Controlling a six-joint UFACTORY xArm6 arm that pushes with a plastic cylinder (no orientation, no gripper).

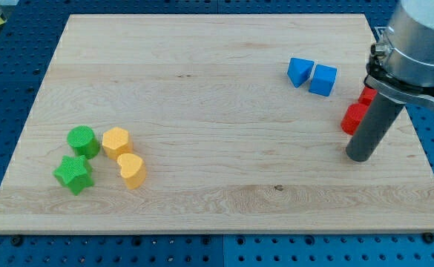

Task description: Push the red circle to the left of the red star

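Observation:
Two red blocks sit at the view's right, both partly hidden behind my rod. The nearer red block [353,118] shows left of the rod. The farther red block [366,95] peeks out above it. The nearer one's rounded side can be made out, so I can tell that it is the circle and the farther one the star. My tip [360,156] rests on the board just below the nearer red block, close to it.
A blue triangle [300,71] and a blue cube [323,79] lie at the upper right. At the lower left are a green circle [82,141], a green star [73,174], a yellow hexagon [116,141] and a yellow heart [131,170]. The wooden board's right edge [417,148] is near my tip.

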